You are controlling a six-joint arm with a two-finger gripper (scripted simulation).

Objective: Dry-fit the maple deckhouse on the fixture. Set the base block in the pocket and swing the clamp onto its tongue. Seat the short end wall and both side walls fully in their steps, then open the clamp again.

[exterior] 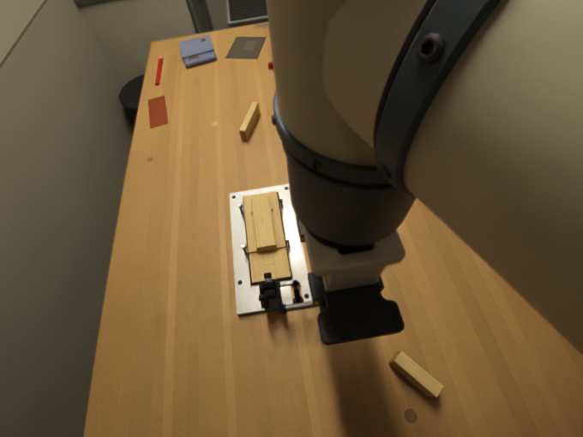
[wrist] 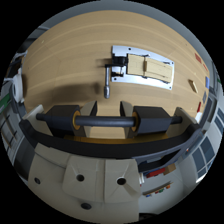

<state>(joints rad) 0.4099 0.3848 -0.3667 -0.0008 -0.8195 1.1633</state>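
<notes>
The maple base block (exterior: pixel 266 237) (wrist: pixel 149 67) sits in the pocket of the metal fixture plate (exterior: pixel 269 249) (wrist: pixel 142 67), and the black clamp (exterior: pixel 270 294) (wrist: pixel 118 61) stands open at the near end. The clamp's handle (wrist: pixel 106 83) sticks out sideways over the bench. A raised maple piece (exterior: pixel 262 221) (wrist: pixel 157 68) lies on the block's far half. My gripper (wrist: pixel 108 111) hovers beside the plate, near the handle, open and empty. One loose wall (exterior: pixel 250 121) (wrist: pixel 193 86) lies far up the bench, another (exterior: pixel 417 374) near the front.
My arm's bulk (exterior: pixel 376 141) hides the bench to the right of the plate. A red card (exterior: pixel 157 111), red pencil (exterior: pixel 159 70), blue block (exterior: pixel 198 51) and grey pad (exterior: pixel 246 47) lie at the far end. The bench's left edge drops beside a wall.
</notes>
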